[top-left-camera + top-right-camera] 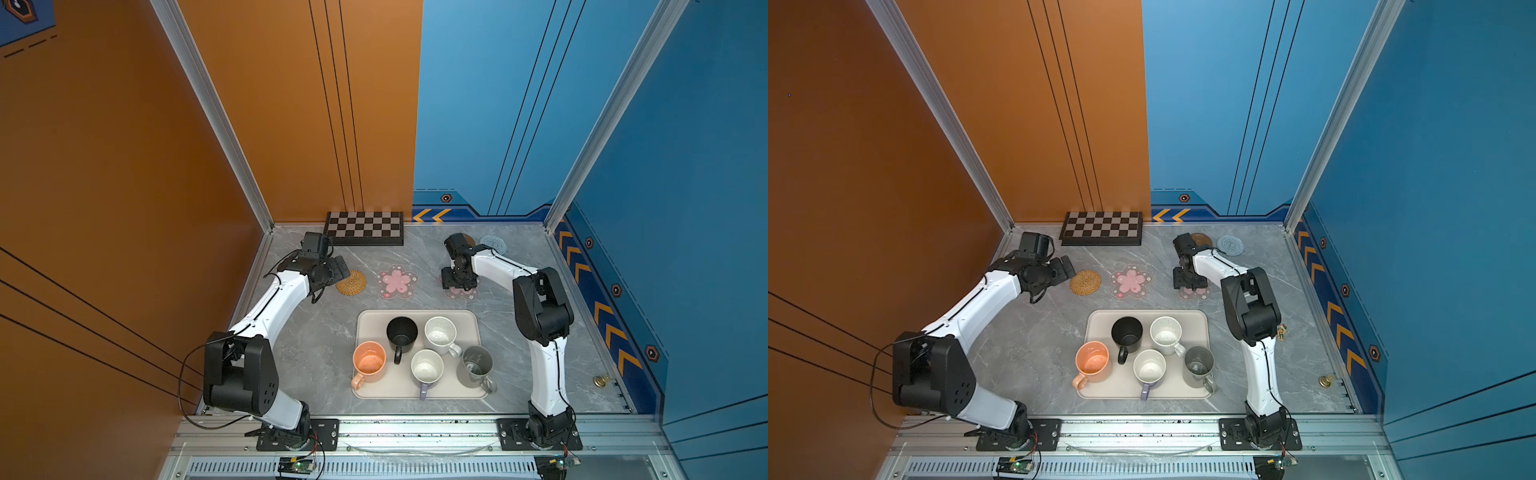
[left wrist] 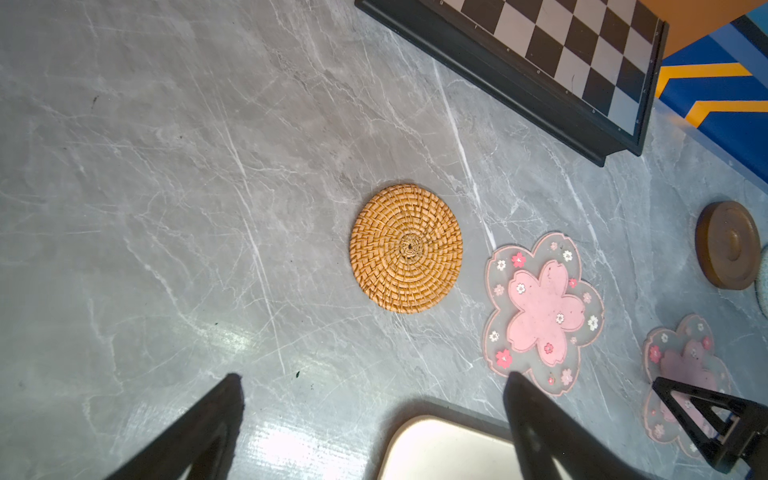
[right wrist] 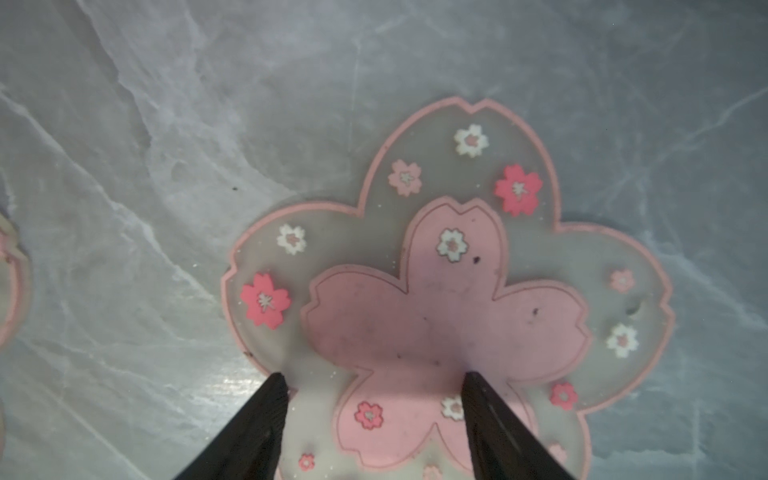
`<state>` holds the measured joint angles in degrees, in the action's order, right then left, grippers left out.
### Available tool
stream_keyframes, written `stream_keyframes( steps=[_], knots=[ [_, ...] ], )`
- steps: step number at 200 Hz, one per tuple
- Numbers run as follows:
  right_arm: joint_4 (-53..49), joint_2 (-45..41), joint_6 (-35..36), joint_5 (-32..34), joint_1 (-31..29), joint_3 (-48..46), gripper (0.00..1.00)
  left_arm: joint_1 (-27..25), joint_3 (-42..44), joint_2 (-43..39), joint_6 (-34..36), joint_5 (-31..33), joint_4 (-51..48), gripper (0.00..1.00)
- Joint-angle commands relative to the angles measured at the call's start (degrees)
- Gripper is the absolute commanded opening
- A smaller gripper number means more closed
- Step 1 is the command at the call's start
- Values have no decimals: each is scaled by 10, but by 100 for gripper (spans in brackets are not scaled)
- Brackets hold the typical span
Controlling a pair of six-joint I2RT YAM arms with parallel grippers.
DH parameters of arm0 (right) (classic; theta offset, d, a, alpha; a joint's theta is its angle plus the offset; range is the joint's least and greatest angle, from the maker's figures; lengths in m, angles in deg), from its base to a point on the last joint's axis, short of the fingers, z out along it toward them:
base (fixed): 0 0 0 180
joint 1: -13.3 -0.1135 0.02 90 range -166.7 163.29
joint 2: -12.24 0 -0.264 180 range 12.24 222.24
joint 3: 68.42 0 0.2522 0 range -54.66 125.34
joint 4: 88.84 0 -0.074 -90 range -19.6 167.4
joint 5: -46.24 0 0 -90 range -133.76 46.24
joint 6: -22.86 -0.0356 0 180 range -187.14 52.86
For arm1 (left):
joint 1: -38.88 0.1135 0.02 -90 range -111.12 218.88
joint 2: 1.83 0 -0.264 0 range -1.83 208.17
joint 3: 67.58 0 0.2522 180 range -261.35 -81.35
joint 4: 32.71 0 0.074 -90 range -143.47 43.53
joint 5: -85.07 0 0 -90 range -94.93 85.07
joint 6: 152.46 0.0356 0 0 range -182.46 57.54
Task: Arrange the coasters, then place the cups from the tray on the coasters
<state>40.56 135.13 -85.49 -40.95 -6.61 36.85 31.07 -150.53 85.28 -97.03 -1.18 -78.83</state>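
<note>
Top view: cups (image 1: 439, 334) all on tray (image 1: 365, 322). right gripper (image 1: 456, 283) low over blossom coaster (image 1: 467, 294), just beyond tray's far edge.
Left wrist: left gripper (image 2: 374, 376) jaws wide apart, empty, near rattan coaster (image 2: 406, 248), also beyond tray.
Right wrist: jaws apart, straddling a petal, not clamped. Best to pinch the edge squarely, lift little, keep it flat.
</note>
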Motion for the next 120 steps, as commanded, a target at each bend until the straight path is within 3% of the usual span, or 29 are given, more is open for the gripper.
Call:
stream_keyframes(
  steps=[1,62,120],
  knots=[
    [-35,3,-10,23,23,-28,68,6,-13,-6,-4,-10,-3,98],
    [-32,-13,0,18,29,-41,67,5,-10,-6,-9,-10,-3,98],
    [-31,-37,34,-1,-6,-6,69,5,-6,-8,-9,-7,-3,98]
  ],
)
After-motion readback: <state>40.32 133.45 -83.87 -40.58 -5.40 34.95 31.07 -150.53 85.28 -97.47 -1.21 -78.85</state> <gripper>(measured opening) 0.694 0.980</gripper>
